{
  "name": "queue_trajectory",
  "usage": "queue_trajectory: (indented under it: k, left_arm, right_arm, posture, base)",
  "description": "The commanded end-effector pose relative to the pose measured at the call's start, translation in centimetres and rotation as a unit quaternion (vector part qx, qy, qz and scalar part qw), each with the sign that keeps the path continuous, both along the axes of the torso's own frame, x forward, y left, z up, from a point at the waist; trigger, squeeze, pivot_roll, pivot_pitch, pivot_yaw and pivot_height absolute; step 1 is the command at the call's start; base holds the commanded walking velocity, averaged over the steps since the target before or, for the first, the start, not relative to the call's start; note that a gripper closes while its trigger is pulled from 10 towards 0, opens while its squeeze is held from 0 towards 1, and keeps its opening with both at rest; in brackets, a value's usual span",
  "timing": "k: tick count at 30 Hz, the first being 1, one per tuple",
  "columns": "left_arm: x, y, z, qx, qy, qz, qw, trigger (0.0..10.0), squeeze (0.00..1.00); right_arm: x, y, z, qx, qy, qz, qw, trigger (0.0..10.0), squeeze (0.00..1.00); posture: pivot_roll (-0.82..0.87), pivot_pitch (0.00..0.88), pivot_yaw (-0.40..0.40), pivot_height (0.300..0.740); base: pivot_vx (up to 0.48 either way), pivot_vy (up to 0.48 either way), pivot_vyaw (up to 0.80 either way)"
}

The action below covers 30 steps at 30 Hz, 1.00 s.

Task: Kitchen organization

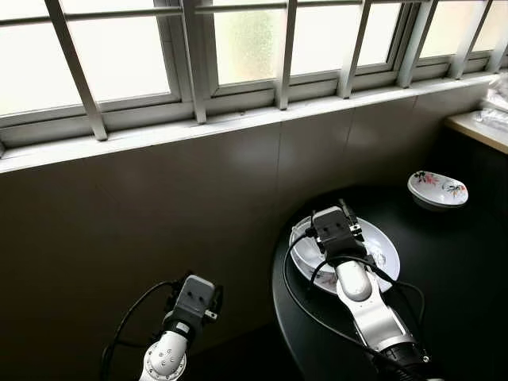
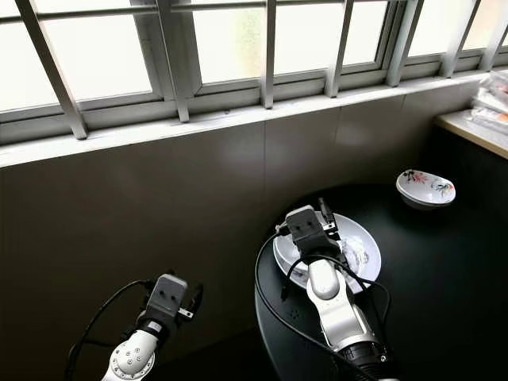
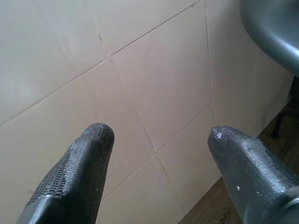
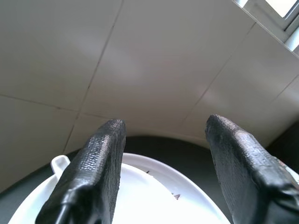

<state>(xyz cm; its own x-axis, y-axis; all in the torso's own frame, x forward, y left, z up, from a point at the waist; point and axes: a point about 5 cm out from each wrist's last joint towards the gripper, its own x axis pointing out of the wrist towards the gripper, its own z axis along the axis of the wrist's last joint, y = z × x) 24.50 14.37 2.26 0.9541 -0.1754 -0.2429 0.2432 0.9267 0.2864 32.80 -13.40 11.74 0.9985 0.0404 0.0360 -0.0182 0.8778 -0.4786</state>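
Note:
A white plate (image 1: pixel 386 244) lies on the dark round table (image 1: pixel 452 270), near the table's left edge. My right gripper (image 1: pixel 334 225) hovers just above the plate's far-left part, pointing toward the tiled wall. In the right wrist view its fingers (image 4: pixel 96 163) stand open with nothing between them, and the plate (image 4: pixel 154 200) shows bits of its printed pattern. A small white handle-like piece (image 4: pixel 60 163) pokes out at the plate's rim. My left gripper (image 1: pixel 195 295) hangs low to the left of the table, open and empty (image 3: pixel 156 135), facing the wall.
A small floral bowl (image 1: pixel 437 189) sits at the table's far right. A light countertop (image 1: pixel 478 128) with plastic bags (image 1: pixel 496 103) stands beyond it. The tiled wall (image 1: pixel 159 214) and window sill (image 1: pixel 238 123) run across the back.

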Motion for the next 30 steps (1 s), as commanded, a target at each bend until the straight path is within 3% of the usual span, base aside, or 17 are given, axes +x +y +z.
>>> queue_trajectory:
  k: [1, 5, 10, 14, 30]
  left_arm:
    - [0.0, 0.1, -0.2, -0.003, 0.005, 0.003, 1.0, 10.0, 0.0]
    - [0.0, 0.1, -0.2, -0.004, 0.005, 0.002, 1.0, 10.0, 0.0]
    - [0.0, 0.2, -0.2, -0.006, 0.008, 0.002, 1.0, 10.0, 0.0]
    - [0.0, 0.2, -0.3, -0.007, 0.008, 0.003, 1.0, 10.0, 0.0]
    - [0.1, 0.4, -0.3, -0.005, 0.01, 0.002, 1.0, 10.0, 0.0]
  right_arm:
    - [0.3, 0.2, 0.8, 0.005, 0.0, 0.003, 1.0, 10.0, 0.0]
    - [0.5, 0.0, 0.4, 0.019, 0.046, -0.014, 0.999, 10.0, 0.0]
    - [0.4, 0.3, -0.4, 0.004, 0.107, 0.01, 0.994, 10.0, 0.0]
    - [0.2, 0.2, -1.0, 0.026, 0.148, 0.016, 0.988, 10.0, 0.0]
    - [1.3, -1.2, -1.4, 0.011, 0.196, 0.014, 0.98, 10.0, 0.0]
  posture:
    - [-0.04, 0.0, 0.01, 0.74]
    - [-0.04, 0.0, 0.012, 0.74]
    - [-0.04, 0.0, 0.013, 0.74]
    - [-0.04, 0.0, 0.011, 0.74]
    - [-0.04, 0.0, 0.017, 0.74]
  base:
    - [0.0, 0.0, 0.0]
    - [0.0, 0.0, 0.0]
    - [0.0, 0.0, 0.0]
    - [0.0, 0.0, 0.0]
    - [0.0, 0.0, 0.0]
